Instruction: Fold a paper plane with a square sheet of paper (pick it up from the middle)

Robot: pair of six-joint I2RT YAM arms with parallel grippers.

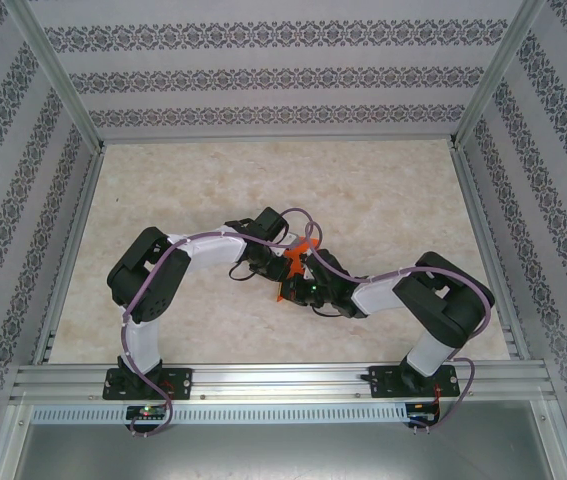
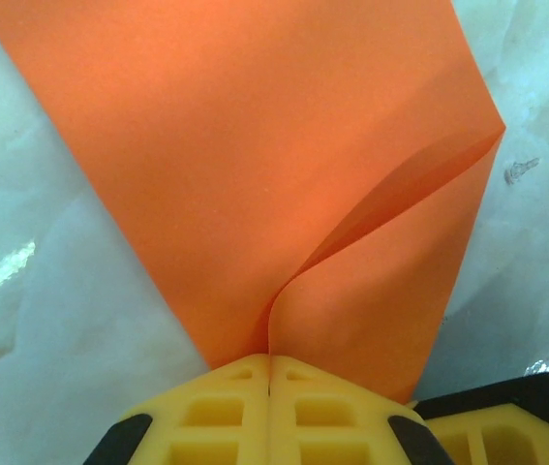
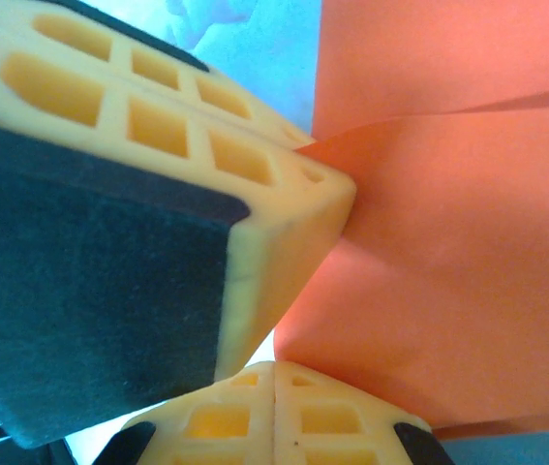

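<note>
I'm working in a lab test cell, not a lived-in room. Bare aluminium frame (image 1: 58, 85) posts box it in, with flat patterned panels (image 1: 263, 75) for walls. Two arms (image 1: 153, 290) are bolted to a slotted rail (image 1: 283, 378) at the near edge of a marble-look table (image 1: 363, 190), and cables (image 1: 148, 415) hang loose below.

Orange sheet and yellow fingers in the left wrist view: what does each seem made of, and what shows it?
Orange sheet: thin matte paper, likely; it curls smoothly at the pinch. Yellow fingers: probably moulded plastic or rubber, matte, with square recesses.
</note>
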